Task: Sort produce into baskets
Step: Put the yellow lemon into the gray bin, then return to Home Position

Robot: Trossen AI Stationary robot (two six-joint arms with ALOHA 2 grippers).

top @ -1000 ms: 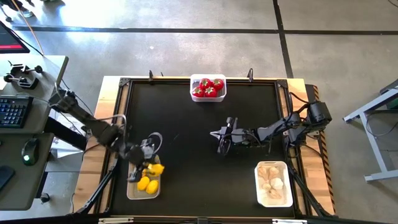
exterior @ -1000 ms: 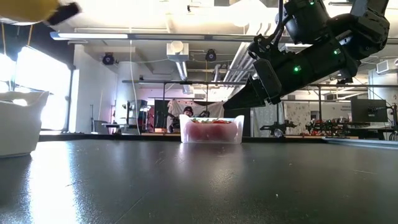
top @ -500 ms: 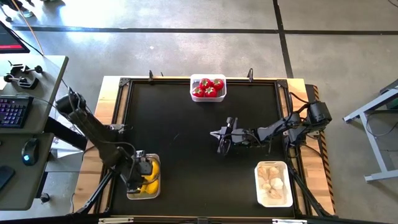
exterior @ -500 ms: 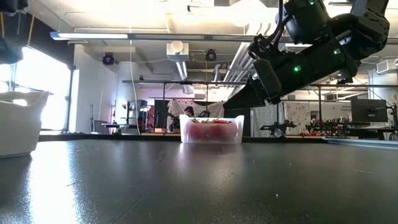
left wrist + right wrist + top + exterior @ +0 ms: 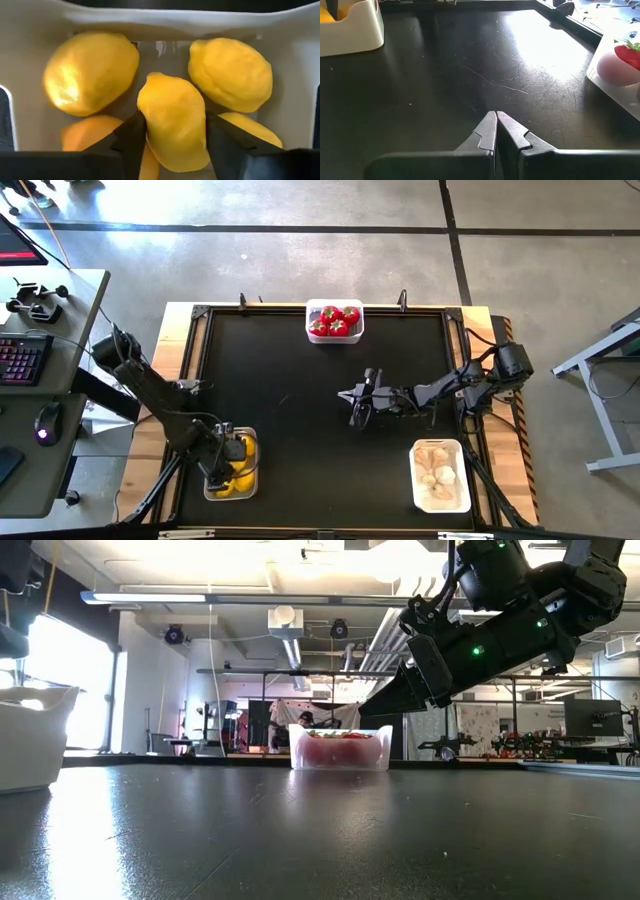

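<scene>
Three baskets: tomatoes [image 5: 334, 320] in clear one [image 5: 334, 306], garlic [image 5: 437, 470] in white [image 5: 440, 446], lemons in beige [image 5: 231, 494]. Left hand [image 5: 174, 137] straddles glossy yellow lemon [image 5: 172, 120], grip unclear; right hand [image 5: 496, 127] closed, empty, over worktop [image 5: 300, 390].

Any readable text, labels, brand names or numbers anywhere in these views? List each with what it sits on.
None: no legible writing shows on the lemon basket, the tomato basket, the garlic basket or either arm. The keyboard keys are too small to read.
</scene>
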